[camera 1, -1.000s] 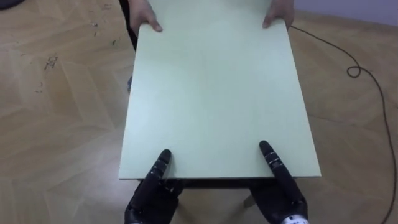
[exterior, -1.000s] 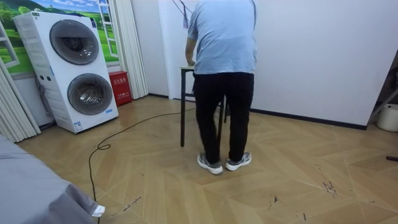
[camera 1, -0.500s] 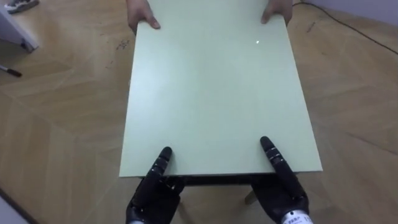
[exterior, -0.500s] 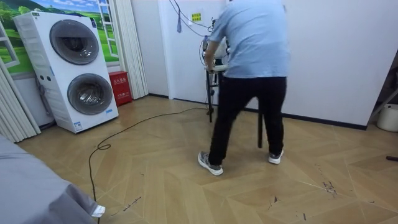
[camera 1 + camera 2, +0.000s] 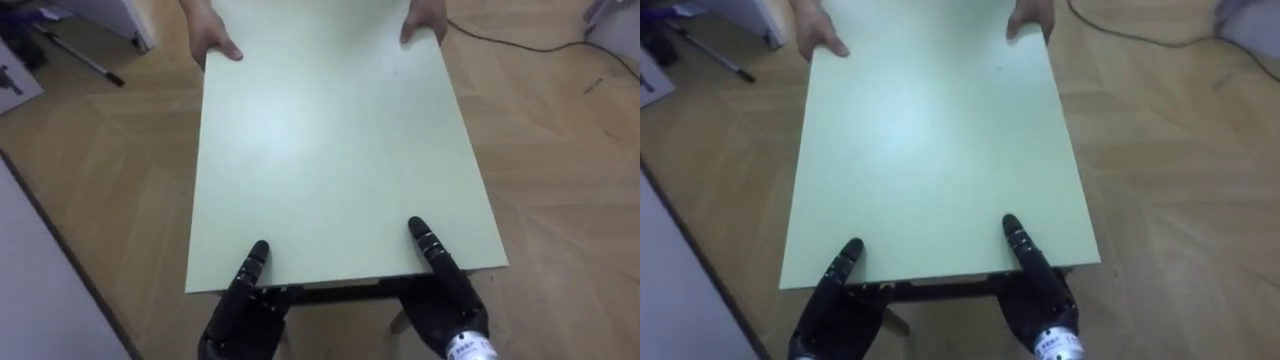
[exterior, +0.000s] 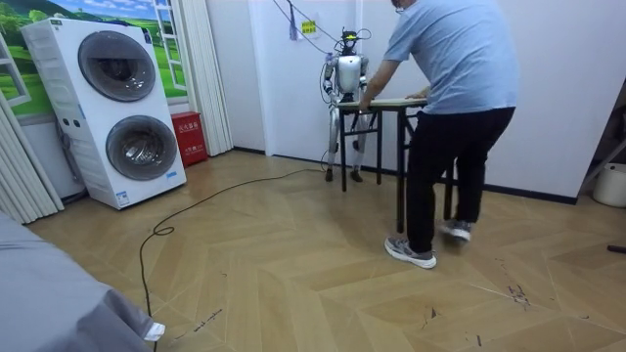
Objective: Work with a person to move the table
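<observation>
We clamp one table's (image 5: 330, 150) near edge with left hand (image 5: 240, 308) and right hand (image 5: 447, 300). A person (image 6: 452, 68) holds opposite with two hands. Room view: two washers (image 6: 117, 108).

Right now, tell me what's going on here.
A person and the robot hold a pale green table between them, near a white wall. The person grips its far edge; the left robot hand and the right robot hand are on the near edge.
</observation>
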